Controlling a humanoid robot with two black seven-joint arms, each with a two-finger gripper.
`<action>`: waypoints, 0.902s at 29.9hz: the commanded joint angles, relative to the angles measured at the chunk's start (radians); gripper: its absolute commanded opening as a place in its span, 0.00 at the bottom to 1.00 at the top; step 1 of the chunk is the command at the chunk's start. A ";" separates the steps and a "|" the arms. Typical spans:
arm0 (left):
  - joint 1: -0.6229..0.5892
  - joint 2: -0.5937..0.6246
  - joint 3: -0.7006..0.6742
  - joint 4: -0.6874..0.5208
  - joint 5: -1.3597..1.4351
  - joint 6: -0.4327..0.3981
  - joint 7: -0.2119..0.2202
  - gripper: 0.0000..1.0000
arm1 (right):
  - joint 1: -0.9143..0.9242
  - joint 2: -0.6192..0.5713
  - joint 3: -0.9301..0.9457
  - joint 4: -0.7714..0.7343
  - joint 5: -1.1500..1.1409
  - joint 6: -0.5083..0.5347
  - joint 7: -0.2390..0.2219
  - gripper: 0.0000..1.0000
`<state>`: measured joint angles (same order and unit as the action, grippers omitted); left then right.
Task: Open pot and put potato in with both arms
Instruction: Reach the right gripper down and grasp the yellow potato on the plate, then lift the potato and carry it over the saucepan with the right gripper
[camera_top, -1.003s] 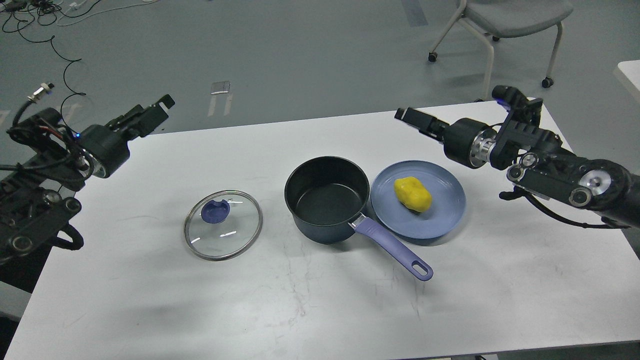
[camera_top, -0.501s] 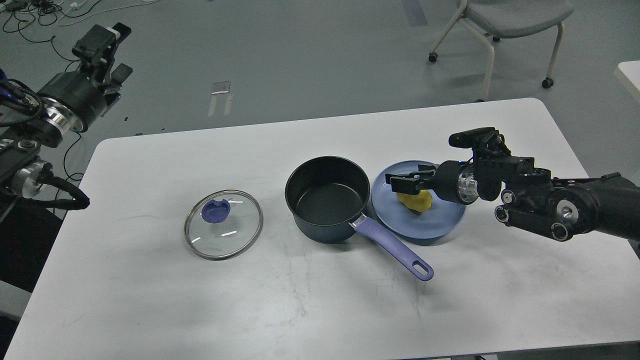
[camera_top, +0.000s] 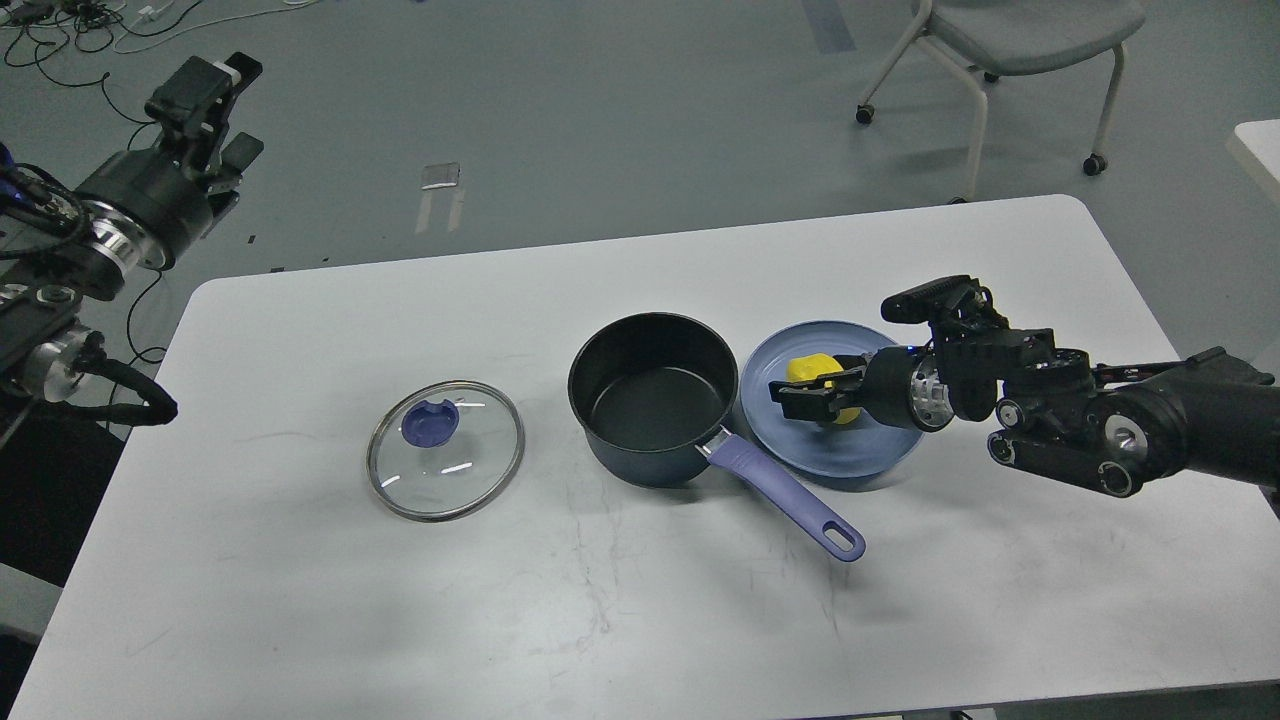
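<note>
The navy pot (camera_top: 655, 395) stands open in the middle of the white table (camera_top: 640, 600), its lavender handle (camera_top: 780, 495) pointing to the front right. Its glass lid (camera_top: 446, 450) lies flat to the left, apart from it. The yellow potato (camera_top: 808, 368) lies on a light-blue plate (camera_top: 850, 455) right of the pot. My right gripper (camera_top: 790, 398) is down at the potato, its open fingers across it and hiding most of it; I cannot tell if they touch it. My left gripper (camera_top: 245, 105) is open and empty, raised beyond the table's far left corner.
The plate touches or nearly touches the pot's right side. A grey chair on castors (camera_top: 1000, 40) stands on the floor behind the table. Cables (camera_top: 100, 20) lie on the floor at far left. Another white table's corner (camera_top: 1262, 150) shows at the right edge.
My right gripper came down from above the table's far right onto the potato on the plate. My left arm swung up and back, away from the table. Pot, lid and potato stayed put.
</note>
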<state>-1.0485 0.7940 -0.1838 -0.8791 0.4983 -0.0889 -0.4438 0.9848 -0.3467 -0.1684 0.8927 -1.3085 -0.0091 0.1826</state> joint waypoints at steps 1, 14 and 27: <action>0.004 -0.004 0.001 0.000 0.000 0.005 -0.001 0.98 | 0.000 -0.003 0.000 0.000 0.000 -0.003 0.002 0.86; 0.005 -0.006 0.010 0.003 0.002 0.006 -0.001 0.98 | -0.008 -0.005 0.000 -0.001 0.000 -0.058 0.008 0.49; 0.018 -0.009 0.012 0.003 0.003 0.006 -0.001 0.98 | 0.106 -0.070 0.015 0.055 0.006 -0.058 0.051 0.38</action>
<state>-1.0301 0.7869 -0.1717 -0.8767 0.5017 -0.0825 -0.4449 1.0300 -0.3871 -0.1634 0.9092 -1.3042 -0.0632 0.2305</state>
